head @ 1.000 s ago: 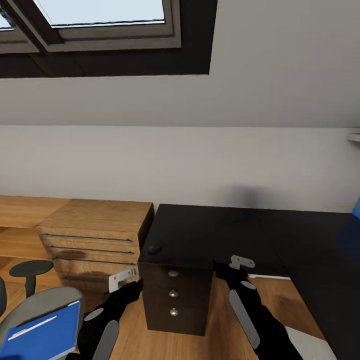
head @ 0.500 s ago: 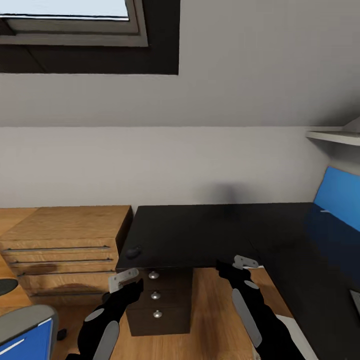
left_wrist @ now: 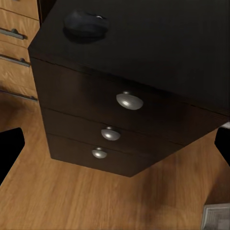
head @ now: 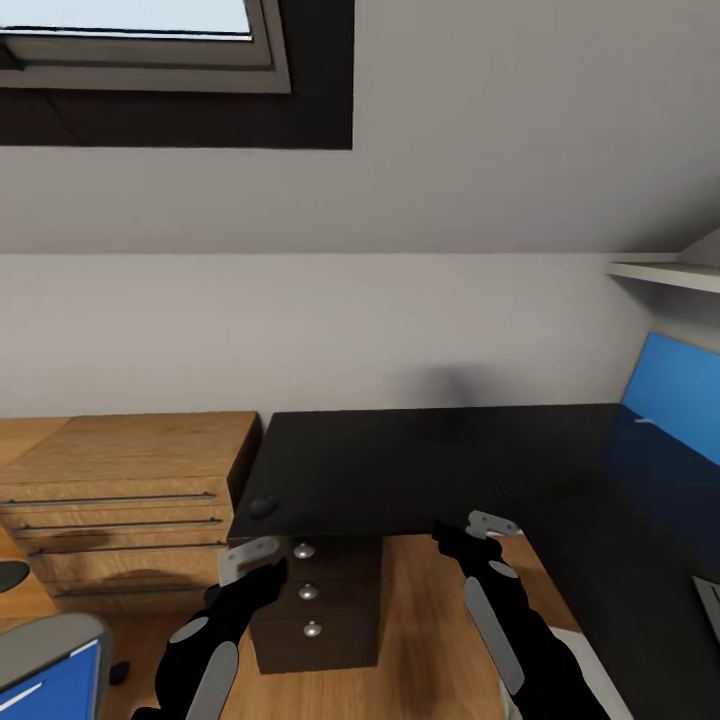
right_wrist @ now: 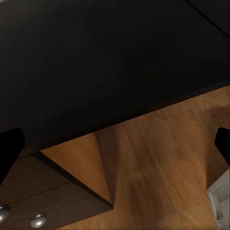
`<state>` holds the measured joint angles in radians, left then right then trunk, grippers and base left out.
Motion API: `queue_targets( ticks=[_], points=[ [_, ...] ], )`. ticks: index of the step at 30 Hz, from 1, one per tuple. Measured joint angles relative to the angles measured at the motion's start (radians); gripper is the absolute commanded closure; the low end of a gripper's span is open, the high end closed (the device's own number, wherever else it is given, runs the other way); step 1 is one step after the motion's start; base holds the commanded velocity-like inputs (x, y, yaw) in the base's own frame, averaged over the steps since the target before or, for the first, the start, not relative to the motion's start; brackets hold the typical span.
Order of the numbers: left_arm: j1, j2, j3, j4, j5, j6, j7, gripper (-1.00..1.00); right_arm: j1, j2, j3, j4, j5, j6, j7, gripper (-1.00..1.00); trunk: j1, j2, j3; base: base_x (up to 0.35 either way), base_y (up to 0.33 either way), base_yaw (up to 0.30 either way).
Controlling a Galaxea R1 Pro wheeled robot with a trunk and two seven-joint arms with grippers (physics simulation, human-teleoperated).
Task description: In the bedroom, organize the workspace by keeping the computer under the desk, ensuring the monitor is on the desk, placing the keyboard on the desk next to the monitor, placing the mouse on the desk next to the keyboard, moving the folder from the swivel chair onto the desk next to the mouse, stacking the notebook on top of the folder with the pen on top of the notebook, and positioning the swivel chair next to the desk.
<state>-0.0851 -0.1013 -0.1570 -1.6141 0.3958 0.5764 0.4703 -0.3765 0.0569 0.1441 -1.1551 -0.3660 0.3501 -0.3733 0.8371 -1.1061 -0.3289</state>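
The desk (head: 400,460) with its black top stands ahead of me, its drawers (head: 310,595) below the near left corner and its blue back panel (head: 678,385) at the right. The dark mouse (head: 263,506) lies on that corner; in the left wrist view the mouse (left_wrist: 85,24) sits above the drawer knobs (left_wrist: 129,101). At the bottom left are the grey swivel chair (head: 55,635) and a corner of the blue folder (head: 45,688) on its seat. My left gripper (head: 248,560) (left_wrist: 115,148) is open before the drawers. My right gripper (head: 478,525) (right_wrist: 115,148) is open at the desk's front edge (right_wrist: 96,124).
A light wood dresser (head: 120,480) with bar handles stands left of the desk. A white shelf (head: 660,272) juts from the right wall and a skylight (head: 130,20) is overhead. A pale grey object (left_wrist: 218,218) lies on the wood floor (head: 420,620) under the desk.
The camera has swung right: the dresser, chair and folder have slid toward the left edge and the blue panel has come into view. Both arms hold the same pose.
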Motion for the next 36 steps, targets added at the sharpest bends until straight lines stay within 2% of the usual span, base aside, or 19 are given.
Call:
queue_targets(
  ticks=[7, 16, 31, 36],
  points=[
    [0.0, 0.0, 0.0, 0.0, 0.0, 0.0, 0.0, -1.0, 0.0, 0.0, 0.0, -0.001, -0.001, 0.0, 0.0, -1.0, 0.0, 0.0, 0.006, 0.0, 0.0, -0.17],
    [0.0, 0.0, 0.0, 0.0, 0.0, 0.0, 0.0, -1.0, 0.0, 0.002, 0.0, 0.001, -0.001, 0.0, 0.0, -1.0, 0.0, 0.0, 0.007, 0.0, 0.0, -0.016],
    [0.0, 0.0, 0.0, 0.0, 0.0, 0.0, 0.0, -1.0, 0.0, 0.0, -0.006, 0.004, -0.002, 0.0, 0.0, -1.0, 0.0, 0.0, 0.015, 0.0, 0.0, -0.228],
    [0.0, 0.0, 0.0, 0.0, 0.0, 0.0, 0.0, -1.0, 0.0, 0.0, -0.033, 0.004, -0.002, 0.0, 0.0, -1.0, 0.0, 0.0, 0.018, 0.0, 0.0, -0.25]
  ],
)
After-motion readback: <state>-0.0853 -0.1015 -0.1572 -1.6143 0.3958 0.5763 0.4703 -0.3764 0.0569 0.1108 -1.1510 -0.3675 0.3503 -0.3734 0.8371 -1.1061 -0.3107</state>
